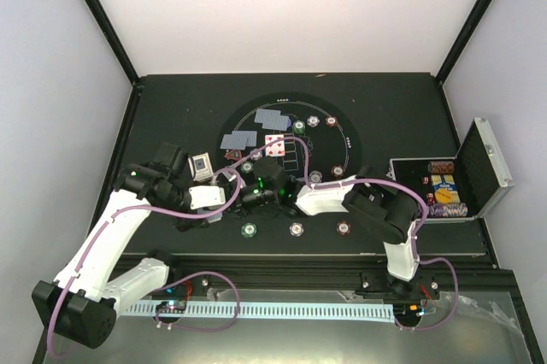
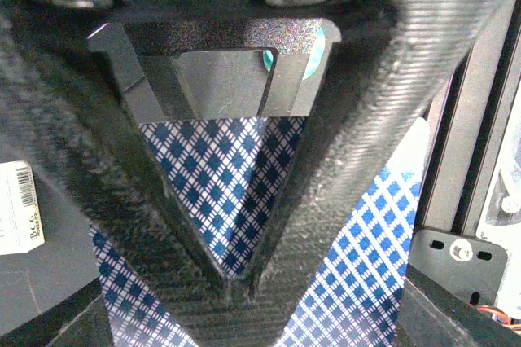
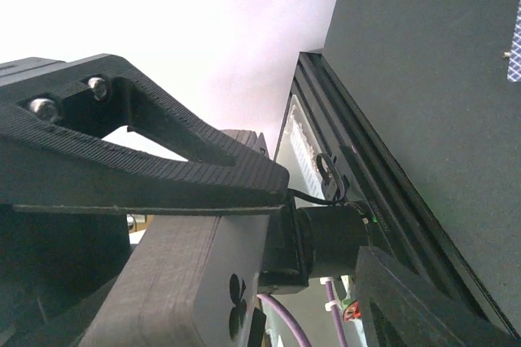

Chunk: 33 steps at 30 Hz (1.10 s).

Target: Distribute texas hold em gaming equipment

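— Looking at the left gripper (image 2: 236,278), would you call it closed?
— No, it's more than half open. Its fingertips are held apart by a bunch of blue-diamond playing cards (image 2: 236,192), and the cards spread out beneath both fingers.
— And the right gripper (image 1: 268,181)?
— Nose to nose with the left one, over the near side of the round mat (image 1: 344,157). From its wrist camera I can see one finger lying along a club-marked piece (image 3: 187,282). Whether the jaws have actually pinched it, I can't tell.
— Count the rest for me.
— On the mat there are four face-down cards (image 1: 238,139) in two overlapping pairs, and one face-up card (image 1: 275,143) with red pips. Three chips (image 1: 296,229) sit in a row on the near side of the table: one green, one pale, one red. More chips dot the mat's far half, but they're too small for a sure count. The open case (image 1: 489,157) at the right holds more chips and cards.
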Each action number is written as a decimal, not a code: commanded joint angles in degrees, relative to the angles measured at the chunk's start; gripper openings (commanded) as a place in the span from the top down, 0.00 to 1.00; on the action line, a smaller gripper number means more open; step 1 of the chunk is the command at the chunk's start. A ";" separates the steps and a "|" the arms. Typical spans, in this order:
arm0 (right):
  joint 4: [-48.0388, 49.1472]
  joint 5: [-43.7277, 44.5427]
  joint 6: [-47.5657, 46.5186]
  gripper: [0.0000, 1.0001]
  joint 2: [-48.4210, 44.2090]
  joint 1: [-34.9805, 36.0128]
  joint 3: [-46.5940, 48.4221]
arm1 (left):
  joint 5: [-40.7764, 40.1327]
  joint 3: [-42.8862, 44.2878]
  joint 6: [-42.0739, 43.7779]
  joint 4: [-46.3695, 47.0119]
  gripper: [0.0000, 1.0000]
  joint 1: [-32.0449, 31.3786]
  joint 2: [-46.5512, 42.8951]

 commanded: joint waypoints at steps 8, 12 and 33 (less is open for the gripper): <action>-1.98 2.83 -2.21 0.44 -1.97 -2.42 -4.08 | 0.53 2.94 0.59 -1.53 0.99 0.10 -0.36; -6.92 3.09 -5.87 0.45 -3.90 -2.61 -3.98 | 0.42 2.68 0.60 -1.43 0.98 0.14 -0.36; -11.54 3.99 -9.22 0.81 -11.85 -3.23 -7.76 | -0.04 2.14 0.30 -0.78 0.98 0.10 -0.32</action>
